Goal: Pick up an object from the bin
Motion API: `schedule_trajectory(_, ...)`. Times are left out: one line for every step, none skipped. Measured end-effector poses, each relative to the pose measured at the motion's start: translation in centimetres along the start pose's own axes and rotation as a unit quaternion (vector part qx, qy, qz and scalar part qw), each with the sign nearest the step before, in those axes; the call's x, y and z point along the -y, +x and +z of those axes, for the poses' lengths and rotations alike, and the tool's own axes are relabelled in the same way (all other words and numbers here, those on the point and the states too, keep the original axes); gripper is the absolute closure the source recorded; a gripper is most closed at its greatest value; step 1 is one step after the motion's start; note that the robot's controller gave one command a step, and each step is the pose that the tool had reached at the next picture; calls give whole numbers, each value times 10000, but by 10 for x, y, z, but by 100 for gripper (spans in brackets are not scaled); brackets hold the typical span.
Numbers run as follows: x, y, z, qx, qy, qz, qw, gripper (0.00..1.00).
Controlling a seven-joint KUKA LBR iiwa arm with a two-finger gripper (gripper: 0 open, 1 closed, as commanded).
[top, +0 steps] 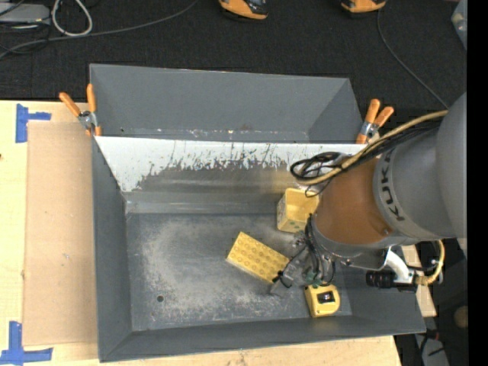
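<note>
My gripper (pixel 293 273) hangs low over the right part of the bin floor, under the orange wrist cover. Just left of it a flat yellow studded plate (pixel 255 256) lies tilted, its right corner next to the fingertips. A small yellow tape measure with a black face (pixel 322 300) lies on the floor just right of and below the gripper. A pale yellow block (pixel 293 209) sits behind the gripper, against the back slope and partly hidden by the wrist cover.
The arm and its orange cover hang over the bin's right side, hiding the floor beneath them. Bare grey floor stretches left of the plate to the left wall.
</note>
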State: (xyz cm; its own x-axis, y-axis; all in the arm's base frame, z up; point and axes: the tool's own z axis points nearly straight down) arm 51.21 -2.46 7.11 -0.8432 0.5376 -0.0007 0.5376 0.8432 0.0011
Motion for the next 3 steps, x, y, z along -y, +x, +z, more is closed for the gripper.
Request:
schedule_trajectory(0, 0, 0, 0, 0, 0, 10000, 100)
schedule_trajectory(0, 1, -17, -10, 0, -9, 10000, 100)
schedule_trajectory(0, 1, -32, -17, 1, -20, 10000, 100)
